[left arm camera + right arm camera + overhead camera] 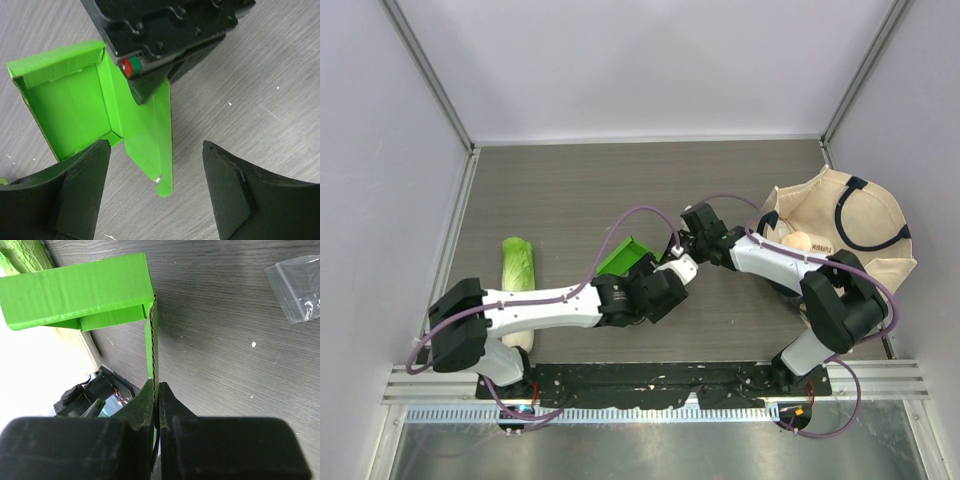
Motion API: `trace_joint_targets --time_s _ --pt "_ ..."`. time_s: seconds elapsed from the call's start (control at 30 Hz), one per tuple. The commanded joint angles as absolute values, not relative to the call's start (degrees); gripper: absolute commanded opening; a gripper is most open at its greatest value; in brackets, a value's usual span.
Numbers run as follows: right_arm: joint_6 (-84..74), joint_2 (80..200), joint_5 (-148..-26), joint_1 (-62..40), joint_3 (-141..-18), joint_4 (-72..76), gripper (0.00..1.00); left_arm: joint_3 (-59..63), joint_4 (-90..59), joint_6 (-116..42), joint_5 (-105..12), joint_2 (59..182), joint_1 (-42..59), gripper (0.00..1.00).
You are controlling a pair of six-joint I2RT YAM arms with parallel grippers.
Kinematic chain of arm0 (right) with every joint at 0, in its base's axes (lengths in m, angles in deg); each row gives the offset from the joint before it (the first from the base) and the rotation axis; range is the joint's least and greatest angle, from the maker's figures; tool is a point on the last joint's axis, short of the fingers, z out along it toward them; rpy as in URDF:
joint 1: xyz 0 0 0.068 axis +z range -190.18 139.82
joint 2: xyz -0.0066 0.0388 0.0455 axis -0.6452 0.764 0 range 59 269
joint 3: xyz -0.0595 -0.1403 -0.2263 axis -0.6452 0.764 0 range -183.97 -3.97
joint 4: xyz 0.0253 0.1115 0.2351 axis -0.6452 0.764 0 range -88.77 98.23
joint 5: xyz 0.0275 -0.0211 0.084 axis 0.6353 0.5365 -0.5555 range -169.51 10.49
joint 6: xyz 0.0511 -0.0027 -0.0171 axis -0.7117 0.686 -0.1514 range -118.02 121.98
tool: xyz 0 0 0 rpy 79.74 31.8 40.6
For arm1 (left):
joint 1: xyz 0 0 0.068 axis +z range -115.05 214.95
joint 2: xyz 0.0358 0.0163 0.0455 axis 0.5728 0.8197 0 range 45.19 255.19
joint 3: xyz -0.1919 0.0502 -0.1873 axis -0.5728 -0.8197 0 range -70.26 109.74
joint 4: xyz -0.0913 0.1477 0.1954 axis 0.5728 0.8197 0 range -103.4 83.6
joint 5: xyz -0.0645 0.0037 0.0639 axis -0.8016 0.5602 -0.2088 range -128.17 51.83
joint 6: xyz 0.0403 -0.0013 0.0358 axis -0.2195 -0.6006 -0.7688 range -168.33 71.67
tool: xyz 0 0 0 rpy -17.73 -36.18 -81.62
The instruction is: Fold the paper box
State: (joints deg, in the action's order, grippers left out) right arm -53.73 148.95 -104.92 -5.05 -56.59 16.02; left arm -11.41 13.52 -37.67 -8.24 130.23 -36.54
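Box (620,255) part hidden behind spread left end effector (155,150); flap stands on edge, pinched by right end effector (156,390).

Paper box (65,105): matt green cardboard, corrugated edge. Bench (570,190): dark matt woodgrain. Bag (820,205): beige cloth. Pouch (300,285): clear glossy plastic.

The paper box (623,256) sits near the middle of the table (570,190). A cabbage (518,265) lies near its left edge, and a tote bag (880,255) by the right edge.
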Motion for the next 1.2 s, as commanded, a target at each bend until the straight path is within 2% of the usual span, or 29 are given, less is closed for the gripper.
trace_joint_targets --time_s 0.0,0.07,0.1,0.17,0.27,0.33,0.43,0.53,0.57,0.6,0.67,0.73,0.93,1.13,1.17 --pt "-54.4 148.2 -106.2 -5.0 -58.3 17.3 0.09 -7.8 13.8 -38.4 -2.1 133.2 -36.4 0.69" --pt "-55.0 147.9 -106.5 -5.0 -58.1 17.1 0.09 -7.2 13.8 -37.7 -3.0 134.7 -36.3 0.6" --pt "-55.3 147.9 -106.6 -5.0 -58.0 16.9 0.09 -6.9 14.5 -37.3 -3.4 135.2 -36.1 0.52" --pt "-55.7 147.4 -106.8 -5.1 -58.0 16.9 0.09 -6.1 15.1 -37.0 -4.2 136.2 -35.7 0.46" --pt "-56.6 147.2 -107.2 -5.1 -58.1 16.5 0.09 -5.5 15.6 -37.4 -4.5 136.7 -35.2 0.29" --pt "-57.0 147.0 -107.4 -5.1 -58.2 16.0 0.09 -4.7 16.4 -37.4 -5.3 136.7 -34.7 0.21" --pt "-55.8 146.9 -108.2 -5.9 -58.4 14.5 0.09 -4.3 17.8 -37.1 -6.3 136.0 -33.8 0.01" --pt "-50.4 146.1 -107.4 -7.8 -59.3 13.9 0.24 -4.5 19.3 -35.2 -7.7 133.6 -32.4 0.0" --pt "-47.9 145.8 -106.7 -8.7 -60.4 14.2 0.5 -4.4 20.0 -33.7 -7.3 132.7 -31.0 0.0" --pt "-45.2 145.0 -105.9 -9.5 -61.2 14.7 0.61 -4.2 21.8 -31.5 -6.7 131.7 -29.9 0.0" --pt "-36.5 144.3 -99.8 -10.8 -64.6 19.8 0.74 -4.4 23.8 -23.5 -7.1 127.8 -25.8 0.0" --pt "-32.1 142.8 -94.0 -10.8 -66.1 22.6 0.79 -4.9 26.3 -15.0 -11.3 124.1 -22.1 0.0" --pt "-21.5 134.4 -91.5 -7.4 -59.2 14.4 0.79 -8.4 24.6 1.9 -24.7 117.3 -7.6 0.0" --pt "-12.4 127.1 -82.4 10.4 -48.7 2.5 0.78 -0.1 37.0 21.6 -26.0 123.5 -0.9 0.0" --pt "-11.7 125.9 -76.3 13.2 -47.1 1.6 0.78 0.9 40.5 23.5 -26.9 126.6 -0.2 0.0"
